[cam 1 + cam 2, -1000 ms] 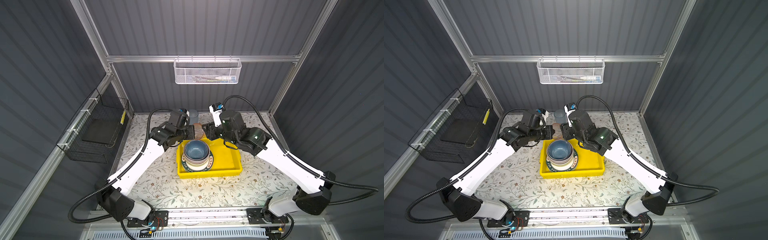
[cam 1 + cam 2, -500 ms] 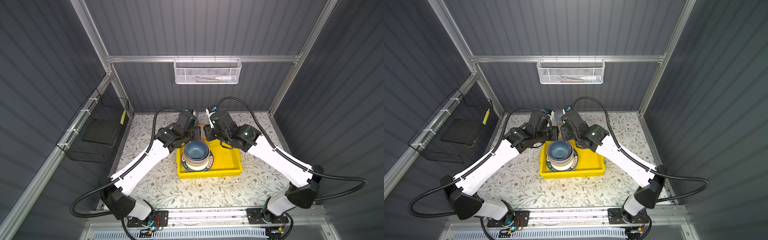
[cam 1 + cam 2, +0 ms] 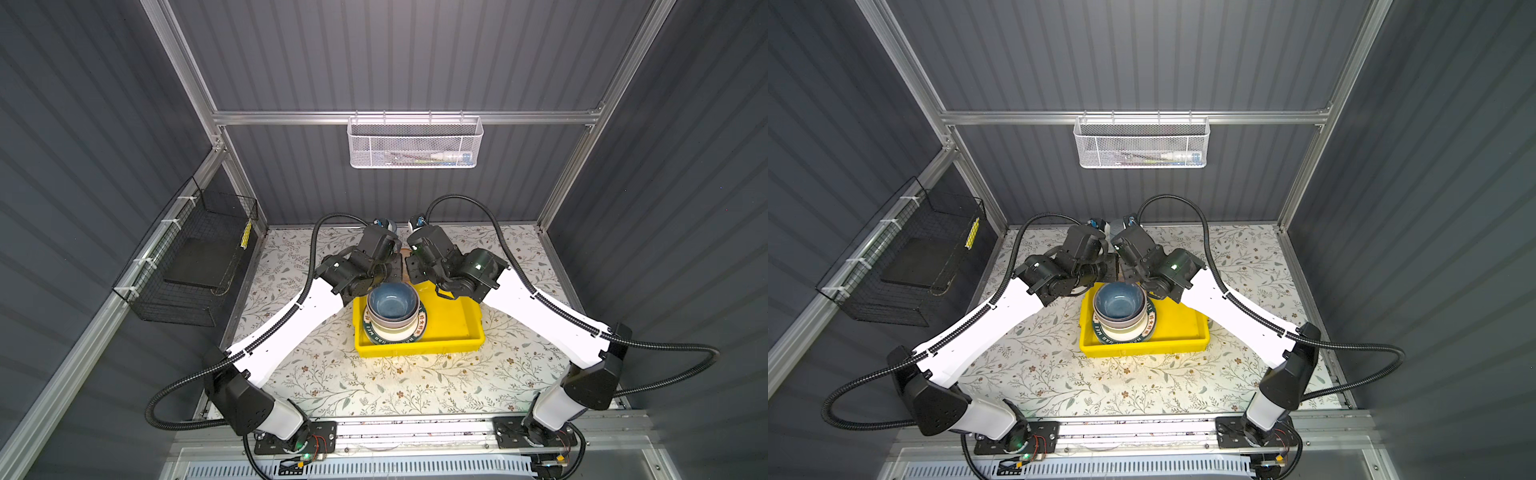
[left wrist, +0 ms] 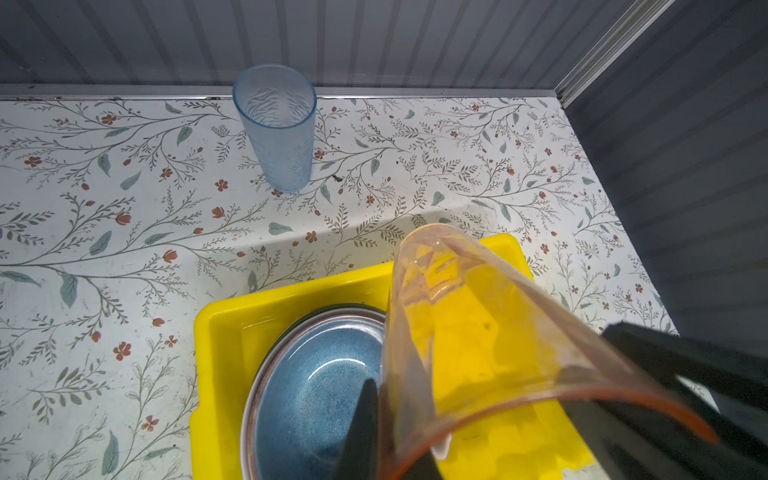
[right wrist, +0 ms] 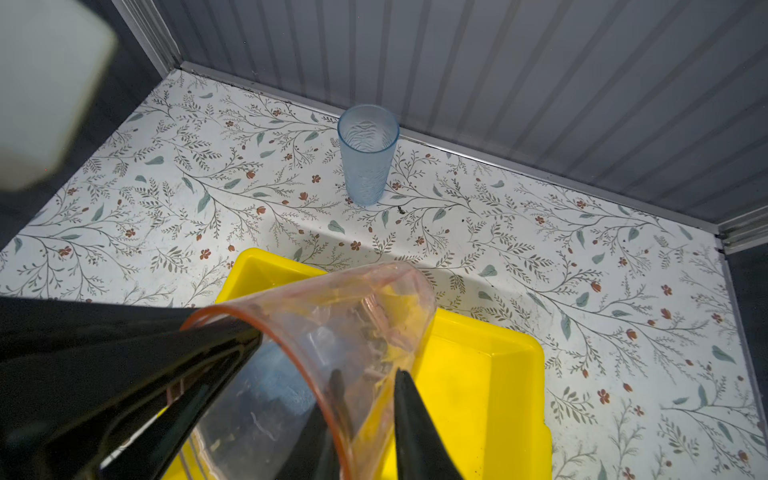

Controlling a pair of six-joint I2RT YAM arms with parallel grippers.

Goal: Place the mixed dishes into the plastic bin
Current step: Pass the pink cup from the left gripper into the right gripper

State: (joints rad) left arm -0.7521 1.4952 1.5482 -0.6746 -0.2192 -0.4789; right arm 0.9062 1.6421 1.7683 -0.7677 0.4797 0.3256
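Note:
A pink tumbler hangs tilted over the back of the yellow plastic bin. My left gripper is shut on its wall near the rim, one finger inside and one outside. My right gripper straddles the opposite wall the same way, jaws close together; contact is unclear. In the bin, a blue bowl tops a stack of bowls on the green-lettered plate. A blue tumbler stands upright on the table by the back wall.
A black wire basket hangs on the left wall and a white mesh basket on the back wall. Both wrists crowd together above the bin's back edge. The floral tabletop spreads in front of the bin.
Both wrists have closed in toward each other over the bin's back edge. The left brought the pink tumbler along, and the right jaws have narrowed around its wall.

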